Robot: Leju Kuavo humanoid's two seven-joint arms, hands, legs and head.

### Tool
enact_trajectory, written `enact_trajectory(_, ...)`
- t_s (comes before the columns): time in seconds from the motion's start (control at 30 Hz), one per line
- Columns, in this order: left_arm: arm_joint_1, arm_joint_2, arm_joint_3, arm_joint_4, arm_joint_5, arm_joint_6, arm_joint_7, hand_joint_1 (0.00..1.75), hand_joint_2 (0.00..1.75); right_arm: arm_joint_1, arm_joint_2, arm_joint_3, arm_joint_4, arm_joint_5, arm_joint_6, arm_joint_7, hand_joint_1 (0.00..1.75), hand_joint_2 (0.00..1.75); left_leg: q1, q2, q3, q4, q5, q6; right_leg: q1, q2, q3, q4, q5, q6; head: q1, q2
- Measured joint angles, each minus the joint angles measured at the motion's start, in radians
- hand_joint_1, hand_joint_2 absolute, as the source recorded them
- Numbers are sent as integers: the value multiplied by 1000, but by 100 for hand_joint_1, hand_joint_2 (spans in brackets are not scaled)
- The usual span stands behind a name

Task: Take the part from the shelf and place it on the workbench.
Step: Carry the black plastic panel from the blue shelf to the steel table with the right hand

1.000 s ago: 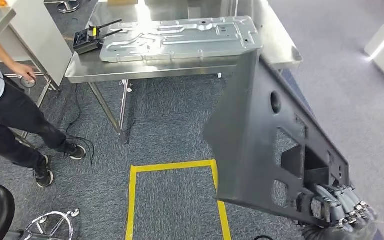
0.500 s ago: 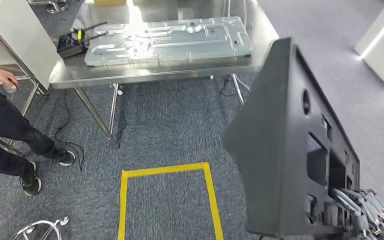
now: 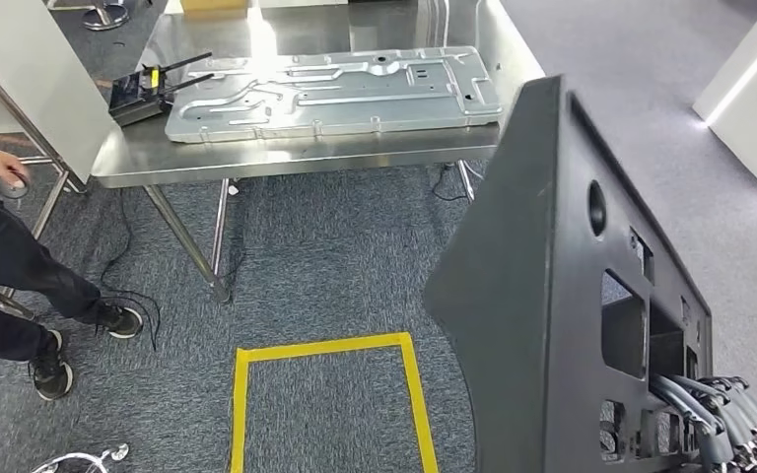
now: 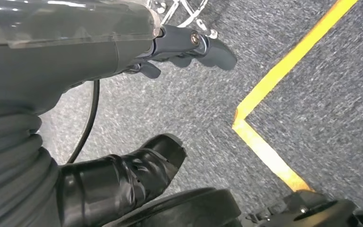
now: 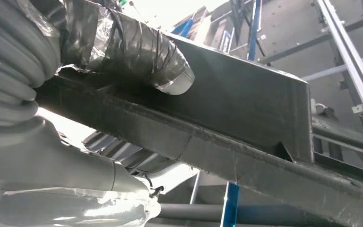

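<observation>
Right hand [image 3: 724, 429] grips the black part [image 3: 542, 296] at its lower corner, holding it upright in the air short of the steel workbench [image 3: 286, 158], while the left hand [image 4: 123, 109] hangs empty, fingers loosely apart, over grey carpet [image 4: 312, 94].

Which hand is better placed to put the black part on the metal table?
The right hand. It already grips the black part at its lower edge, and the metal table lies ahead. The left hand hangs over the carpet, holding nothing.
</observation>
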Motion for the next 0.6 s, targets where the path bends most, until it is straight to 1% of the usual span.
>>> enact_trajectory(0.03, -1, 0, -3, 0, 0, 3, 12, 0, 175, 0, 0, 0, -2, -1, 0, 0, 175, 175, -1, 1, 1, -1, -2, -5, 2, 1, 0, -3, -3, -6, 0, 0)
enact_trajectory(0.1, -2, 0, -8, 0, 0, 9, 36, 0, 175, -1, -1, -2, -4, -2, 0, 0, 175, 175, -1, 3, 6, -1, -8, -12, 0, 4, 4, -8, -4, -16, 0, 0)
enact_trajectory(0.13, -3, 0, -10, 0, 0, 13, 49, 0, 175, -1, -1, -2, -5, -4, 0, 0, 175, 175, 0, 3, 4, 12, -17, -17, -2, 4, 8, -12, -4, -21, -1, 0)
enact_trajectory(0.17, -4, 0, -13, 0, 0, 18, 61, 0, 175, -2, -1, -2, -5, -6, 0, 0, 175, 175, 2, 3, -9, 46, -36, -23, -5, 4, 13, -16, -5, -25, -1, 0)
enact_trajectory(0.2, -4, 0, -18, 0, 0, 25, 76, 0, 175, -3, -2, -3, -6, -8, 0, 0, 175, 175, 4, 2, -35, 99, -63, -29, -7, 2, 18, -19, -6, -29, -1, 0)
enact_trajectory(0.23, -4, 1, -23, 0, 0, 31, 92, 0, 175, -4, -2, -3, -6, -10, 0, 0, 175, 175, 6, 2, -72, 169, -91, -34, -7, 2, 20, -19, -9, -32, -1, 0)
enact_trajectory(0.27, -3, 1, -30, 0, 0, 36, 109, 0, 175, -5, -3, -4, -6, -11, 0, 0, 175, 175, 8, 2, -111, 237, -112, -37, -7, 1, 23, -19, -11, -34, -1, 0)
enact_trajectory(0.3, -3, 1, -37, 0, 0, 40, 124, 0, 175, -5, -3, -5, -6, -12, 0, 0, 175, 175, 9, 2, -140, 279, -115, -39, -6, 1, 26, -19, -14, -35, -1, 0)
enact_trajectory(0.33, -2, 1, -43, 0, 0, 42, 136, 0, 175, -6, -4, -6, -6, -13, 0, 0, 175, 175, 10, 2, -153, 285, -97, -39, -6, 2, 30, -19, -17, -35, -1, 0)
enact_trajectory(0.37, -2, 2, -49, 0, 0, 43, 144, 0, 175, -6, -5, -7, -6, -13, 0, 0, 175, 175, 10, 2, -146, 250, -60, -37, -6, 2, 35, -19, -20, -34, -1, 0)
enact_trajectory(0.4, -2, 3, -53, 0, 0, 42, 145, 0, 175, -7, -6, -8, -6, -13, 0, 0, 175, 175, 10, 3, -124, 185, -12, -33, -6, 3, 42, -19, -24, -31, -1, 0)
enact_trajectory(0.43, -2, 4, -55, 0, 0, 38, 139, 0, 175, -8, -6, -8, -6, -12, 0, 0, 175, 175, 8, 5, -100, 120, 23, -28, -5, 3, 47, -19, -28, -28, -1, 0)
enact_trajectory(0.47, -2, 4, -55, 0, 1, 32, 128, 0, 175, -9, -6, -9, -6, -9, 0, 0, 175, 175, 5, 6, -79, 64, 45, -23, -4, 2, 49, -18, -31, -23, -1, 0)
enact_trajectory(0.5, -3, 5, -52, 0, 2, 22, 111, 0, 175, -10, -7, -9, -6, -4, 0, 0, 175, 175, 2, 7, -67, 32, 54, -19, -4, 1, 49, -18, -32, -18, -1, 0)
enact_trajectory(0.57, -4, 5, -39, 0, 7, -5, 72, 0, 175, -11, -7, -10, -5, 8, 0, 0, 175, 175, -2, 4, -65, 16, 51, -11, -3, -1, 47, -21, -30, -6, -1, 0)
enact_trajectory(0.6, -4, 6, -30, 0, 10, -18, 55, 0, 175, -10, -7, -10, -5, 13, 0, 0, 175, 175, 0, 2, -64, 11, 54, -6, -4, -2, 49, -23, -31, -1, -1, 0)
